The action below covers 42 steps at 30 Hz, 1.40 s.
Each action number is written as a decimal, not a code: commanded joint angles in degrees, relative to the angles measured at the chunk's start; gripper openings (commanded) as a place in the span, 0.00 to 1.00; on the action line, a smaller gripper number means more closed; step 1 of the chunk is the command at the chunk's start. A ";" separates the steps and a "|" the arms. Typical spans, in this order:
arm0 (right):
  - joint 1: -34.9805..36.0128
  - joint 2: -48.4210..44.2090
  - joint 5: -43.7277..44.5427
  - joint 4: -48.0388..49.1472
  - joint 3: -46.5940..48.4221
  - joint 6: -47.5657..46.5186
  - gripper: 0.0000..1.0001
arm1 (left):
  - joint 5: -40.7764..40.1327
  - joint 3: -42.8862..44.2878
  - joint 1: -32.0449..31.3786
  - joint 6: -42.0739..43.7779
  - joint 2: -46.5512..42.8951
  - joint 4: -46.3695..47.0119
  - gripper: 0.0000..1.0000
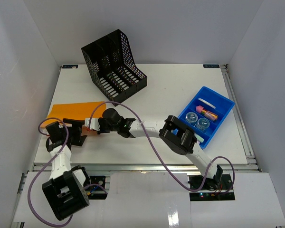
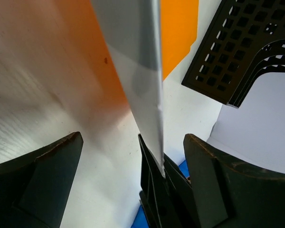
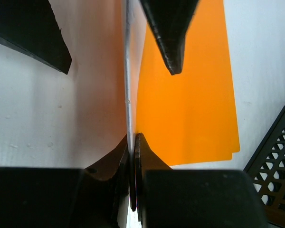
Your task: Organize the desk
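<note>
The white table [image 1: 175,95] fills the floor between the pale grey walls, and its metal rail runs along the near edge, just in front of the two arm bases. Both arms work over the left near part of the table, where an orange folder [image 1: 73,110] lies flat on it.

The right arm reaches across the table from the right side to the left. Its right end effector [image 1: 91,124] is clenched. In the right wrist view the two fingers [image 3: 149,159] press together on the lower edge of a thin sheet [image 3: 128,85], which stands upright and is seen edge-on. The white table surface is directly under this end effector, on the left of the sheet. The orange folder [image 3: 190,104] is on the right of it. I cannot tell if the sheet is a part of the folder.

The left end effector [image 1: 78,133] is released, with its jaws wide apart. It hangs low over the table, just beside the right one. In the left wrist view the thin sheet [image 2: 133,57] rises between its two fingers [image 2: 52,166], and no finger touches it there.

A black file rack [image 1: 114,64] stands at the far side of the table, with its near corner close to the right end effector. A blue tray [image 1: 219,94] with small items lies on the right part.
</note>
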 commanded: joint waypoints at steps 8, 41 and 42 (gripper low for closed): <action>-0.47 -10.19 -6.22 1.63 -9.49 5.95 0.08 | -14.06 6.37 -0.10 5.39 2.29 -1.83 0.93; -19.94 -29.64 -39.58 -42.86 0.95 -4.21 0.90 | 2.59 27.19 -0.35 31.65 -8.44 5.31 0.00; -21.85 -31.10 -39.71 -42.12 -0.06 -3.26 0.90 | 4.27 28.61 -0.49 32.40 -8.36 5.73 0.00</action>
